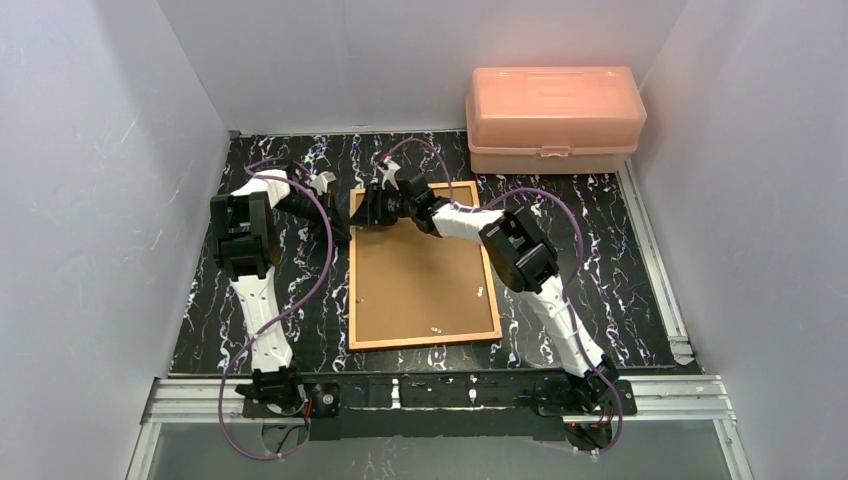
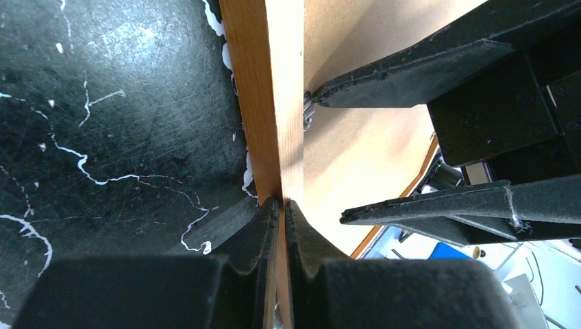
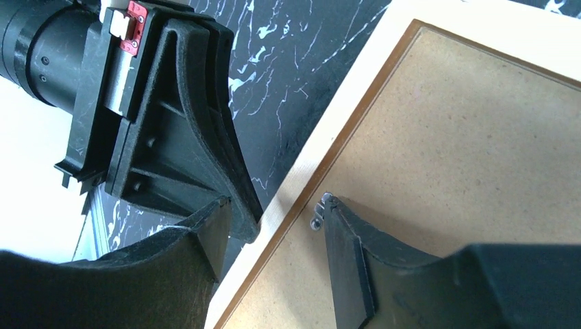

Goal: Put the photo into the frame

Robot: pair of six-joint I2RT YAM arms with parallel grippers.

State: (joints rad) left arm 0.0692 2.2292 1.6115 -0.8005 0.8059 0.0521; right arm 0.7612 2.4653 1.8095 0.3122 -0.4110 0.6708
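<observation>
Left end effector (image 2: 281, 204): you see it shut against the frame (image 2: 264, 103) rail.
Right end effector (image 3: 277, 205): spread wide, straddling that rail.

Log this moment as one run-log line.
left gripper: shut against frame left rail | right gripper: open, fingertip at metal tab on backing board | photo: not visible

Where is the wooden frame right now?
In the top view the frame lies in the middle of the table, the left fingers shut against its left rail near the far corner; the pink box sits behind it to the right.
</observation>
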